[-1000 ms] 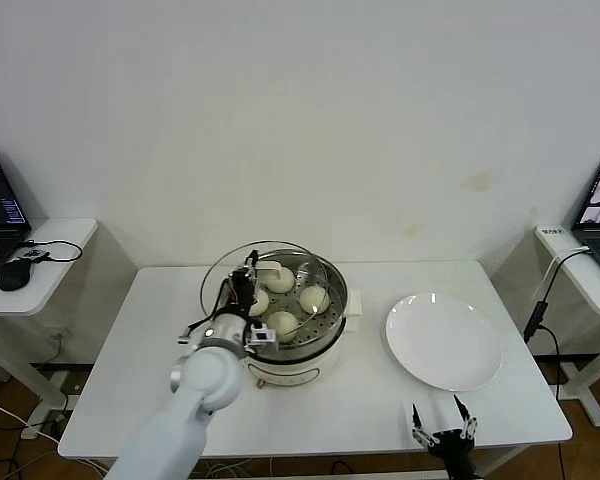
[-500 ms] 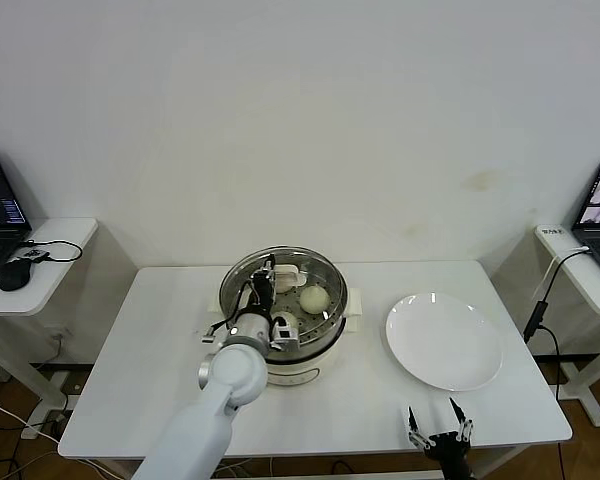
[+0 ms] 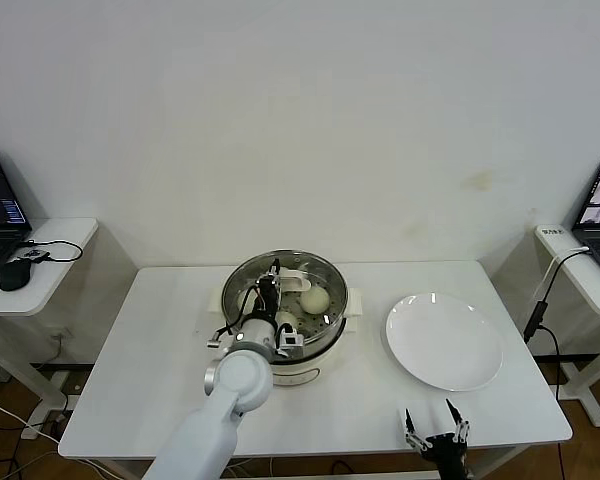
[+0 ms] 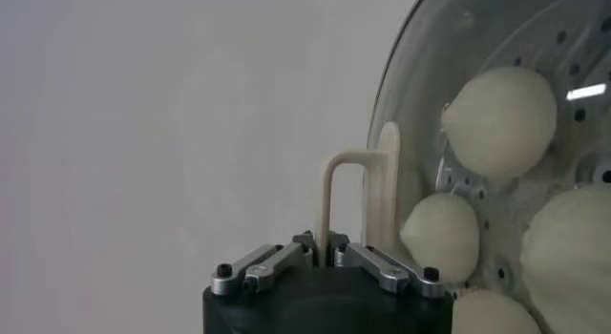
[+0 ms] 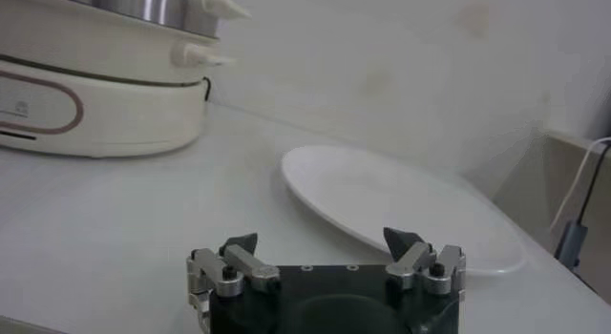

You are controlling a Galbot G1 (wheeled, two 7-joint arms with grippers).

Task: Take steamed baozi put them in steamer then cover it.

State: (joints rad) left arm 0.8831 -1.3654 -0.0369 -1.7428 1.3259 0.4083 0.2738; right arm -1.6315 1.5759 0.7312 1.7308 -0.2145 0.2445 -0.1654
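The steamer (image 3: 320, 340) stands mid-table on its cream base. The cover (image 3: 302, 264) lies over the pot, about centred. My left gripper (image 3: 270, 292) is shut on the cover's cream bar handle (image 4: 355, 188); its jaws pinch one leg of it in the left wrist view (image 4: 323, 247). Through the glass I see steamed baozi (image 3: 315, 299) on the perforated tray; the left wrist view shows several (image 4: 501, 121) (image 4: 439, 236). My right gripper (image 3: 435, 438) is open and empty at the table's front edge, right of the steamer; it also shows in the right wrist view (image 5: 323, 255).
An empty white plate (image 3: 443, 340) lies right of the steamer and just beyond my right gripper; it also shows in the right wrist view (image 5: 401, 207). Side desks with laptops stand at far left (image 3: 40, 262) and far right (image 3: 592, 262).
My left gripper carried the cover to the right, from offset at the pot's left to over the pot. The right gripper sank slightly toward the front edge.
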